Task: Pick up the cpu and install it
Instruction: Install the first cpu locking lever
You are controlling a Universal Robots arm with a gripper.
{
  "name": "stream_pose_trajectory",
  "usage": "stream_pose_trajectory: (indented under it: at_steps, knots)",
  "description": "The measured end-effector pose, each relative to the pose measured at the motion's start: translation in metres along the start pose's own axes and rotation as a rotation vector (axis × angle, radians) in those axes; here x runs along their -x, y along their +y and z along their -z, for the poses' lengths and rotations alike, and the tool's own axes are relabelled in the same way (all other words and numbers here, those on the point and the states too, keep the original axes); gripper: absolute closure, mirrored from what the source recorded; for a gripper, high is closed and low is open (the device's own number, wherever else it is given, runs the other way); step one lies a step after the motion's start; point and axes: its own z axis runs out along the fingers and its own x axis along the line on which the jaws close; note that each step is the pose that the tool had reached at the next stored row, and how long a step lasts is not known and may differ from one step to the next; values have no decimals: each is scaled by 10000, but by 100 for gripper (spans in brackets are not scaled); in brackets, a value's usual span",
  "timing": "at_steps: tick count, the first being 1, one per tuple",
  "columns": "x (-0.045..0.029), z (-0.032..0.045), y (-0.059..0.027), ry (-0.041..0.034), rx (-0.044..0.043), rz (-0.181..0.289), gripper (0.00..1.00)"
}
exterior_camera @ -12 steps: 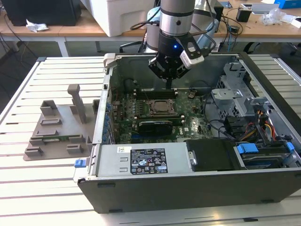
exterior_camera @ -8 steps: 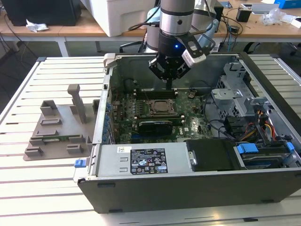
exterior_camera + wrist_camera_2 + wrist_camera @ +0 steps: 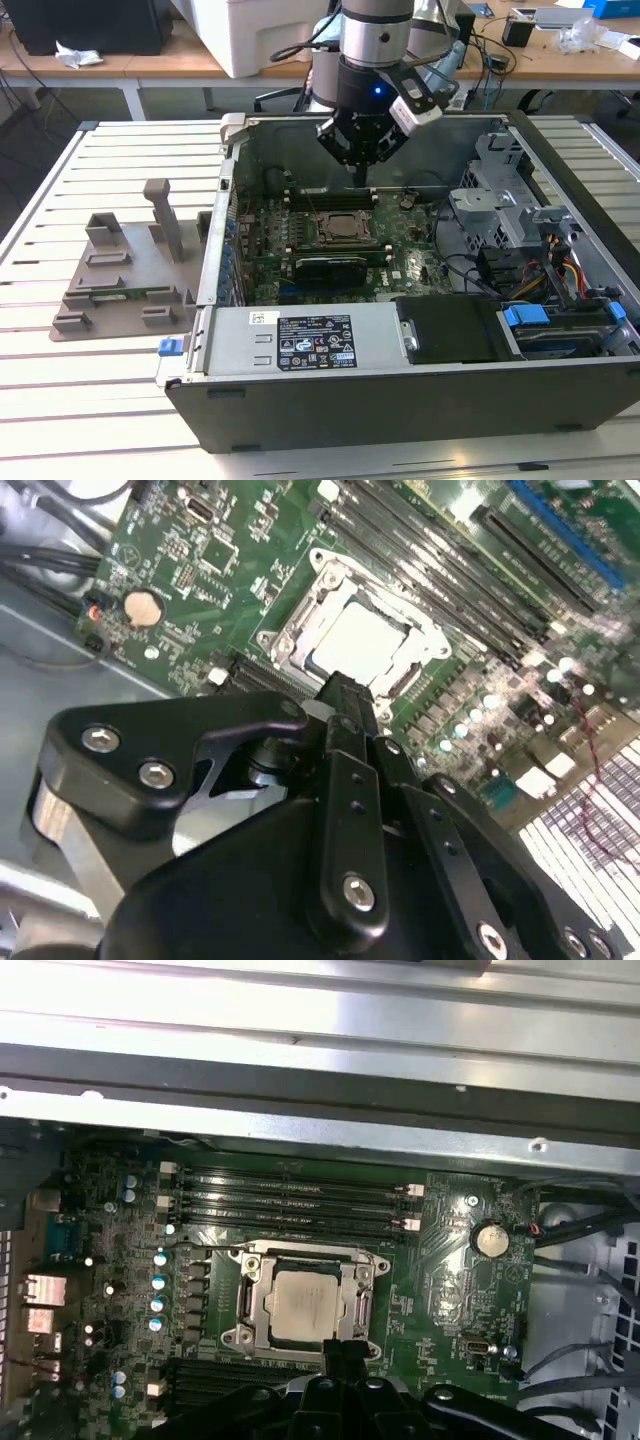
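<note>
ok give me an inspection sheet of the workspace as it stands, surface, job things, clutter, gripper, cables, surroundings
Surface: slatted white table carrying the open computer case.
Job's things: the cpu lies inside the socket frame on the motherboard, silver top up; it shows in both wrist views.
Clutter: grey fixture plate with upright posts beside the case, on the exterior view's left.
Gripper: gripper hangs inside the case above the socket, fingers together, holding nothing.
Cables: black leads beside the board; coloured wiring by the drive bays.
Surroundings: wooden benches behind, with a white box and loose items.
</note>
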Motion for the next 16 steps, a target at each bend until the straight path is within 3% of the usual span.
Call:
stream_pose_trajectory:
  at_steps: [1, 5, 11, 12, 14, 16]
  knots:
    - [0, 97, -2, 0, 0, 0, 89]
    - [-33, 115, 0, 2, -7, 1, 89]
    - [-299, 101, 33, 3, -18, 1, 89]
    - [-393, 75, 70, 1, -16, 1, 89]
    - [-482, 36, 127, 0, -14, 0, 89]
    - [-608, -38, 259, 1, -15, 0, 89]
